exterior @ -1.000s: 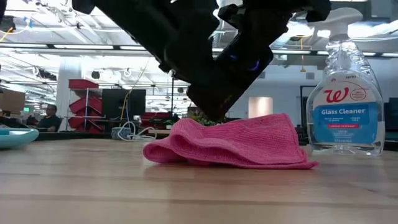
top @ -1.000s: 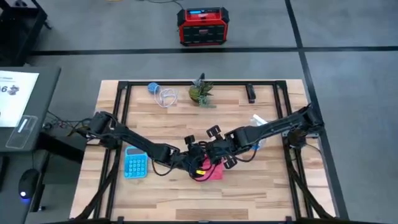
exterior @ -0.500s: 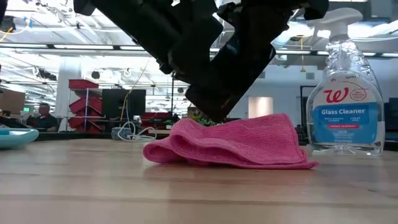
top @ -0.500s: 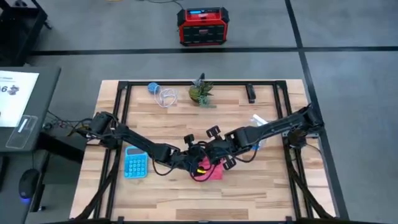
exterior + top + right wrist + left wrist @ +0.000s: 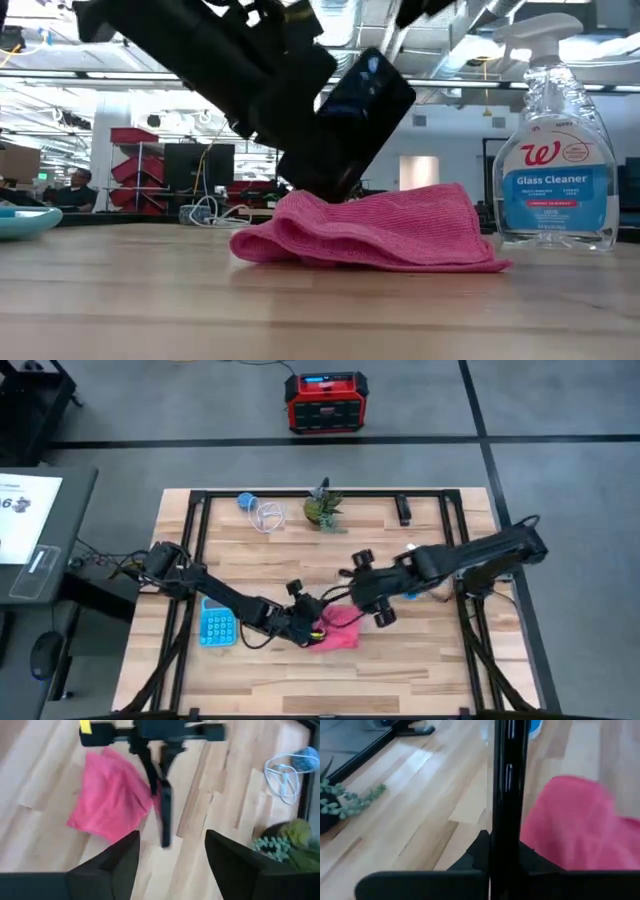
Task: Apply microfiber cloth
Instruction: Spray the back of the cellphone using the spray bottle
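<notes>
Left fingers (image 5: 159,751) at cloth (image 5: 111,795) edge

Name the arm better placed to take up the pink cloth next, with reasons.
Probably the right. The right gripper is open and empty beside the microfiber cloth. The left gripper is shut on the black phone, so it cannot grasp anything else.

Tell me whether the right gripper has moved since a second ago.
Yes. In the high view the right gripper has pulled back off the microfiber cloth, toward the spray bottle on the table's right side.
</notes>
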